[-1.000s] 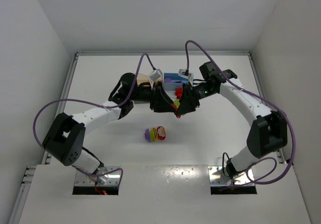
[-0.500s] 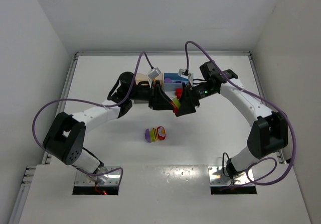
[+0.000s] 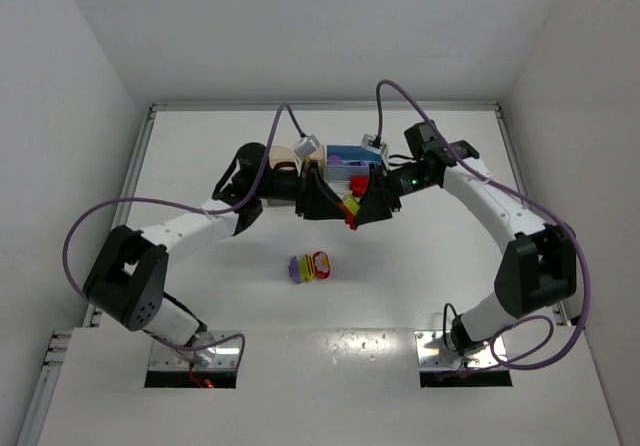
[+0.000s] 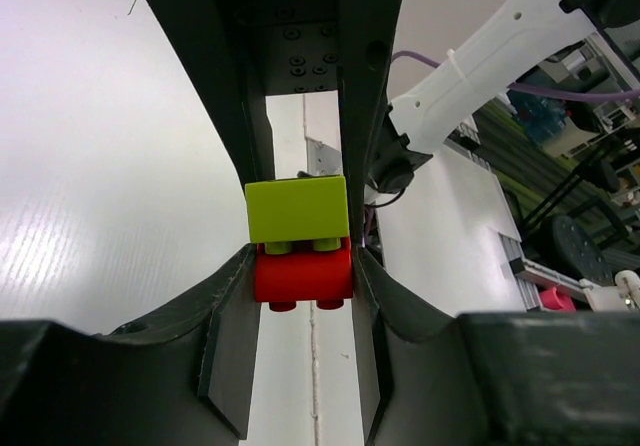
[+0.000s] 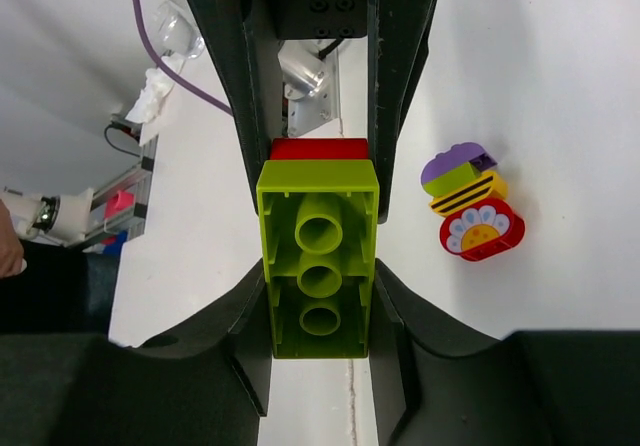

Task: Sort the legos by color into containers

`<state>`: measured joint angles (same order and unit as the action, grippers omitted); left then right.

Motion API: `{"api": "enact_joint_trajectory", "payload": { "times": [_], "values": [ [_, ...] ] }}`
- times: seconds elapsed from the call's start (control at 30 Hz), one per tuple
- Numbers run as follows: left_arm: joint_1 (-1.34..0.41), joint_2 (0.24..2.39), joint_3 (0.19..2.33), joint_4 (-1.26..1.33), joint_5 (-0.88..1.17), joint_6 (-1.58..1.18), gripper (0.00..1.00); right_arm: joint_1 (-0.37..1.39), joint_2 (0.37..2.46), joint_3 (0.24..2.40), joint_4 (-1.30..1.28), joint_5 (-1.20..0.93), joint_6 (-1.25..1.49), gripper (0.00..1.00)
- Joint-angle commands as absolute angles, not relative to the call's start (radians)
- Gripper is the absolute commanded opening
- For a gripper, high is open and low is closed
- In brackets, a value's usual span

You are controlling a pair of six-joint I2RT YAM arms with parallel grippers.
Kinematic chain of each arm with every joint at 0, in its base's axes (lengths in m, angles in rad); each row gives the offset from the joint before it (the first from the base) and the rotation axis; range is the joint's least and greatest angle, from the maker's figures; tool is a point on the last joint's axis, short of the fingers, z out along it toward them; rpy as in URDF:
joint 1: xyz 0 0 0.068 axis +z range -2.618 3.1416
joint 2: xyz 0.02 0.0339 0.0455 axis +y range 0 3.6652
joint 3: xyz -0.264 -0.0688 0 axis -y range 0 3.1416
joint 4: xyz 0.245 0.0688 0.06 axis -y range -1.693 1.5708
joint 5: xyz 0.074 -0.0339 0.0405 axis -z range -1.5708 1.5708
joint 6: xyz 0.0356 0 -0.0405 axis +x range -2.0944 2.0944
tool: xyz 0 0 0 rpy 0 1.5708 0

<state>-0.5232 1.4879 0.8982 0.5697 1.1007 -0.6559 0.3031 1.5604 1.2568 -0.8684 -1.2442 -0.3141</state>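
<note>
Up and back a touch goes the right arm's wrist, but the joined bricks stay about where they were, while the left arm barely stirs.

Top view: left gripper (image 3: 322, 198) and right gripper (image 3: 372, 201) meet nose to nose above the table (image 3: 200, 156). The green brick (image 3: 350, 203) and red brick (image 3: 347, 214) are pinched between them, just in front of the blue bin (image 3: 345, 153). A loose cluster of legos (image 3: 310, 267) sits well apart, nearer the bases.

Left wrist: its fingers are clamped on the red brick, green stacked directly on it, the other gripper reaching in from beyond.

Right wrist: fingers closed on the green brick, hollow underside to the lens, long axis running straight out along the fingers, red at the far end.

So red lies with the left gripper, green with the right. Pulling them apart looks like the step in hand, and each arm already has its own piece.
</note>
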Motion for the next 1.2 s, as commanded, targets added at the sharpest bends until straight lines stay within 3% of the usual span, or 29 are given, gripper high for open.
{"api": "enact_joint_trajectory", "payload": {
  "times": [0.0, 0.03, 0.07, 0.1, 0.2, 0.27, 0.37, 0.47, 0.83, 1.03, 1.13, 1.17],
  "values": [
    [-0.508, 1.442, 0.885, 0.542, 1.118, -0.594, 0.04, 0.278, 1.525, 1.262, -0.841, -1.315, -0.262, 0.29],
    [-0.508, 1.442, 0.885, 0.531, 1.118, -0.594, 0.04, 0.278, 1.525, 1.253, -0.827, -1.315, -0.252, 0.29],
    [-0.508, 1.442, 0.885, 0.531, 1.118, -0.580, 0.04, 0.269, 1.525, 1.253, -0.827, -1.315, -0.238, 0.42],
    [-0.508, 1.442, 0.885, 0.520, 1.118, -0.580, 0.04, 0.268, 1.525, 1.253, -0.815, -1.315, -0.227, 0.47],
    [-0.508, 1.442, 0.885, 0.511, 1.118, -0.568, 0.04, 0.268, 1.525, 1.244, -0.805, -1.315, -0.215, 0.55],
    [-0.508, 1.442, 0.885, 0.511, 1.118, -0.558, 0.04, 0.268, 1.525, 1.244, -0.795, -1.315, -0.190, 0.56],
    [-0.508, 1.442, 0.885, 0.511, 1.118, -0.558, 0.04, 0.259, 1.525, 1.244, -0.785, -1.325, -0.190, 0.47],
    [-0.508, 1.442, 0.885, 0.511, 1.118, -0.558, 0.04, 0.259, 1.525, 1.244, -0.775, -1.325, -0.179, 0.45],
    [-0.508, 1.442, 0.894, 0.511, 1.118, -0.558, 0.04, 0.270, 1.543, 1.253, -0.765, -1.315, -0.179, 0.60],
    [-0.508, 1.442, 0.904, 0.538, 1.118, -0.577, 0.04, 0.279, 1.552, 1.272, -0.765, -1.304, -0.179, 0.58],
    [-0.508, 1.451, 0.904, 0.548, 1.118, -0.597, 0.04, 0.279, 1.562, 1.272, -0.756, -1.304, -0.179, 0.42],
    [-0.517, 1.451, 0.913, 0.548, 1.118, -0.597, 0.04, 0.279, 1.572, 1.281, -0.756, -1.304, -0.179, 0.32]
  ]
}}
